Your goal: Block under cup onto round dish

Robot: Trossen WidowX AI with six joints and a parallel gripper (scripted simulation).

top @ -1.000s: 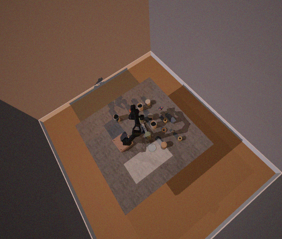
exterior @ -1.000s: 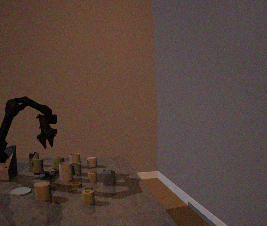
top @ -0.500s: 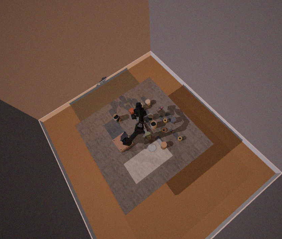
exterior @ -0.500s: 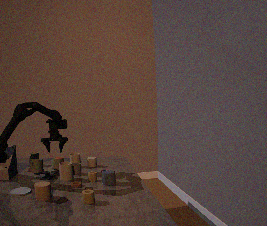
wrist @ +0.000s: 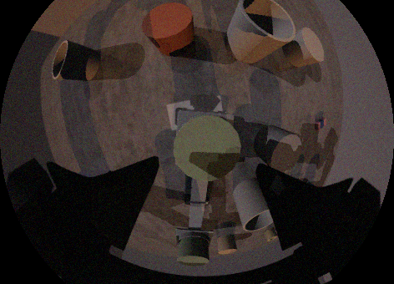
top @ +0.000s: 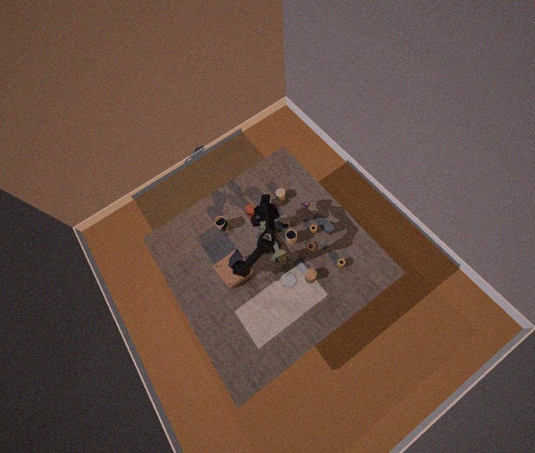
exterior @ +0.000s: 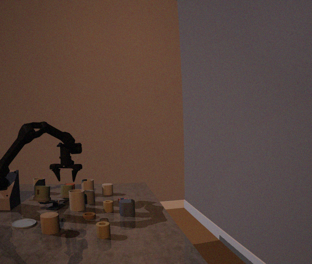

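while walls [top: 403,97] [exterior: 93,71] rise, the tabletop [top: 199,312] [exterior: 150,241] [wrist: 121,114] shows shadows.

The arm [top: 252,254] [exterior: 13,148] is matte black throughout, with slim straight links and bulky rounded joints; an opening pierces its elbow. Its wrist is blocky and stepped. The tool [exterior: 66,180] [wrist: 209,166] has a wide black crossbar and two black fingers, broad at the root, tapering to narrow tips
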